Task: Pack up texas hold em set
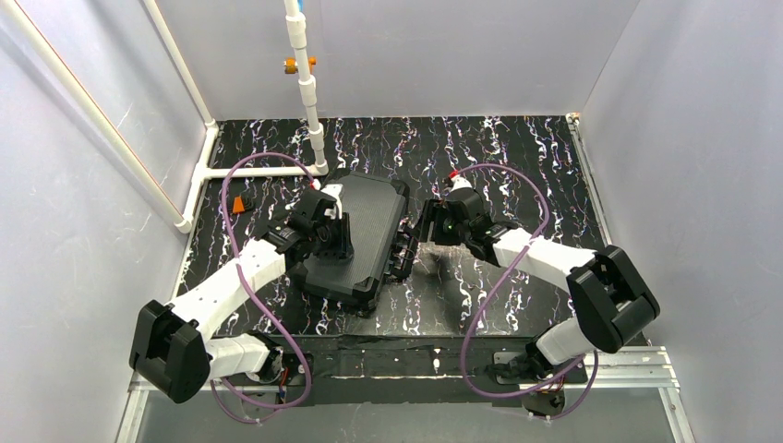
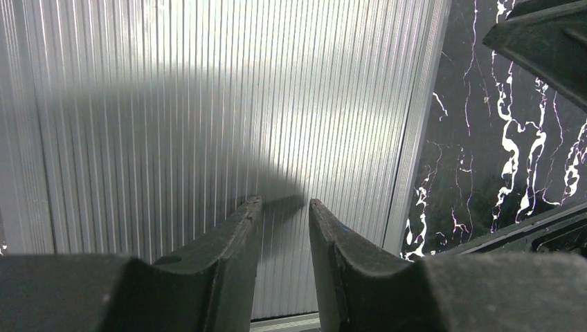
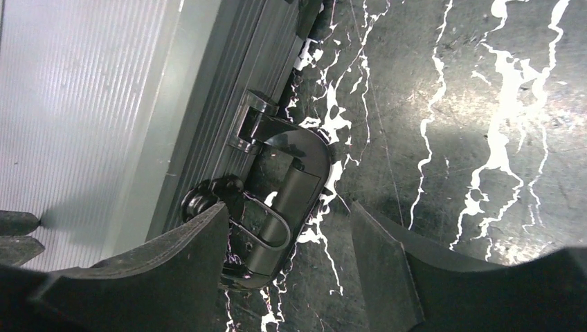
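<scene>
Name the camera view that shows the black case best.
Top external: the closed case shows whole, lying on the table. Left wrist shows its ribbed lid close up; right wrist shows one edge with a black fitting.

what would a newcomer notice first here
The closed black case sits mid-table. The left gripper points narrowly parted fingers at its ribbed lid. The right gripper, open, straddles the handle on the case's right edge.
</scene>
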You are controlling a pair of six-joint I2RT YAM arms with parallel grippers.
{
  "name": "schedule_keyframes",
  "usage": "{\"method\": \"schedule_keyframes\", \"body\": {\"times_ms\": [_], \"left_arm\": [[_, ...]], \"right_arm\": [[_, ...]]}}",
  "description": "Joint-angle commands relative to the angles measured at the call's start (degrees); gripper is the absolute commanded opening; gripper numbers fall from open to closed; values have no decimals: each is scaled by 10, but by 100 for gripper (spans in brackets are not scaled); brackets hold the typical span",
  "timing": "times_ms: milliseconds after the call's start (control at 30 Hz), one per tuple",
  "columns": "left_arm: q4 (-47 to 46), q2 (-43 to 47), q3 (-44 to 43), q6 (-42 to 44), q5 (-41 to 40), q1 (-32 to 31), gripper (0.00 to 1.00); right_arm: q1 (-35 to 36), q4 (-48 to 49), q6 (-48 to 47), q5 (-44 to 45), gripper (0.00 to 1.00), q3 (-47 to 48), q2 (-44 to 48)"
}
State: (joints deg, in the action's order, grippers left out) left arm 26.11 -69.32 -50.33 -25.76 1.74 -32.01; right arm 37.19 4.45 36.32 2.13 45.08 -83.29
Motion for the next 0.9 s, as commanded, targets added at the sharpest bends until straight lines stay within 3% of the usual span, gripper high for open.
{"method": "schedule_keyframes", "body": {"times_ms": [0, 667, 867], "left_arm": [[87, -20, 45, -9, 2, -9, 31], [84, -15, 46, -9, 2, -11, 31], [83, -16, 47, -9, 2, -11, 31]], "right_arm": [[-2, 36, 13, -34, 70, -8, -31], [-1, 84, 54, -82, 25, -59, -80], [0, 93, 57, -94, 19, -52, -95]]}}
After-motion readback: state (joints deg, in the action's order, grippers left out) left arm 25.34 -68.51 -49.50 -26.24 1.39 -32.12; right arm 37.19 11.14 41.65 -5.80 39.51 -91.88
